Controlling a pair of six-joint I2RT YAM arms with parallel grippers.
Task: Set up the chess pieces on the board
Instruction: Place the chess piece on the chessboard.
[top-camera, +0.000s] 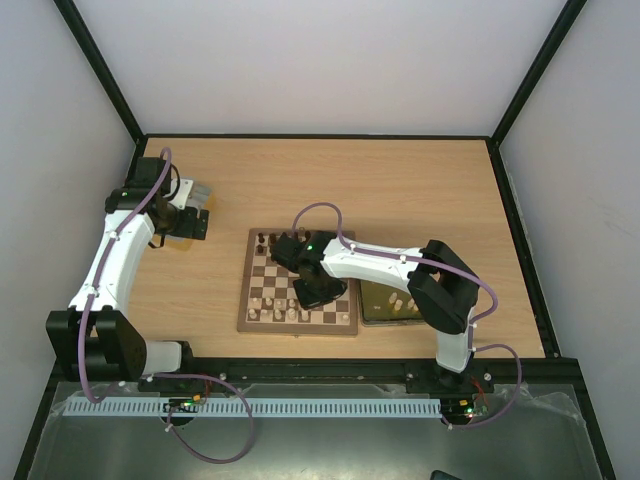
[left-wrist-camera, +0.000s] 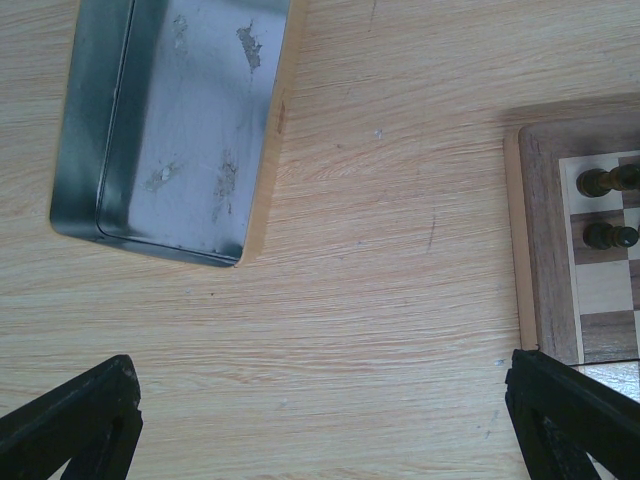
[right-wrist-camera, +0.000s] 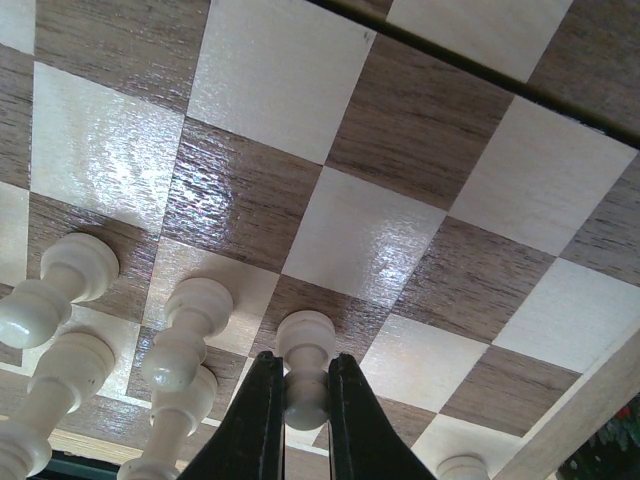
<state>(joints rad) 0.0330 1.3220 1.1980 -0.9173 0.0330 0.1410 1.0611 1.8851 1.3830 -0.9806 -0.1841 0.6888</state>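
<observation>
On the checkered wooden board (right-wrist-camera: 340, 230), right gripper (right-wrist-camera: 305, 388) pinches a cream turned pawn (right-wrist-camera: 304, 342), cream pieces (right-wrist-camera: 185, 335) crowding left; left gripper (left-wrist-camera: 320, 405) spread.

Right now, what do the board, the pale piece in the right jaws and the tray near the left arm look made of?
Board: wood, grain showing, glossy varnish with glare. Pale piece: smooth cream, likely turned wood, though plastic is possible. Tray: metal, dull silver-grey, scuffed and blotched floor.

the right arm (top-camera: 375, 262) hides the board's (top-camera: 268, 272) right-hand squares from above.
</observation>
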